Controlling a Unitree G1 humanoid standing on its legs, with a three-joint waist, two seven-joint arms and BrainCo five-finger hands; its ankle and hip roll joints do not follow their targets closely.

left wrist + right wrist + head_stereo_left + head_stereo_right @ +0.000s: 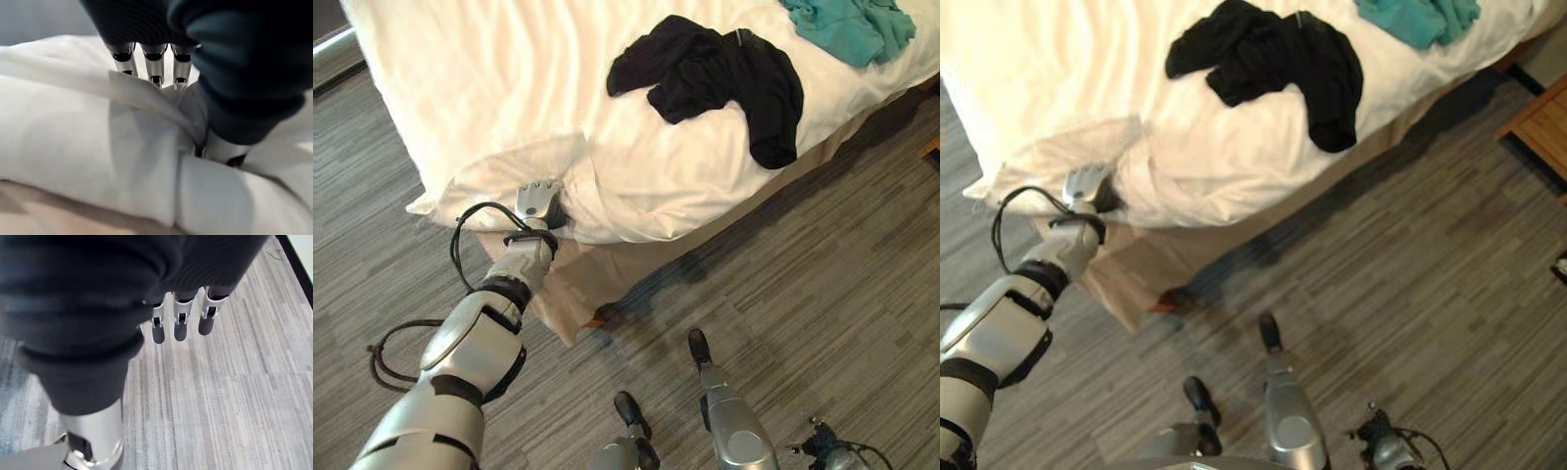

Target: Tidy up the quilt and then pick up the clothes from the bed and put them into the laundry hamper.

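Your quilt (509, 117) lies rumpled at the bed's near-left corner, its edge bunched, likely gathered for pulling straight. The left hand (540, 201) pinches that fold between fingers and thumb, arm extended. Black clothes (715, 73) and teal clothes (847, 24) wait farther right. The right hand (181, 318) hangs relaxed above the floor (234, 396).

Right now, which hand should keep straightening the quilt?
Left. The left hand is already at the bed's corner, fingers and thumb pinching a quilt fold. The right hand hangs open over the floor.
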